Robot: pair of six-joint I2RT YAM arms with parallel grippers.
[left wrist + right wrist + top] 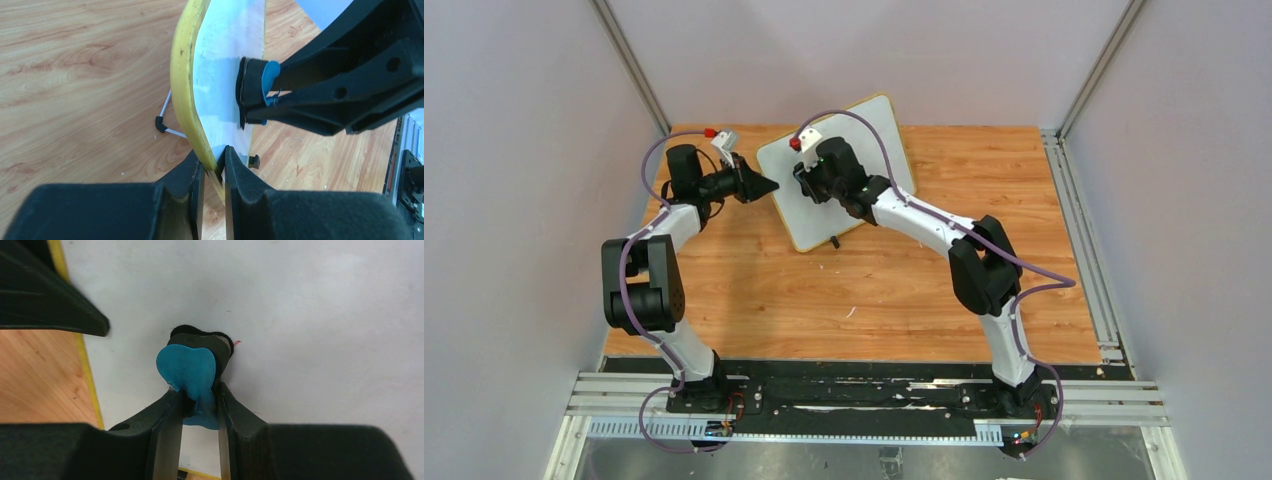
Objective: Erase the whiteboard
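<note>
The whiteboard point(874, 135) stands tilted at the back of the wooden table, white with a yellow frame point(182, 75). My left gripper point(769, 186) is shut on the board's left edge, pinching the frame between its pads point(214, 162). My right gripper point(808, 184) is shut on a blue eraser point(187, 370) whose black felt pad point(212, 342) presses against the white surface point(310, 310). A tiny red mark point(236, 343) shows beside the felt. In the left wrist view the eraser point(257, 85) sits flat on the board face, with the right gripper's fingers point(350, 85) behind it.
The board's black foot point(834, 242) and a wire leg with a black tip point(160, 123) rest on the wooden table point(874, 290). Grey walls close in the sides and back. Metal rails point(1079, 240) run along the table's right edge.
</note>
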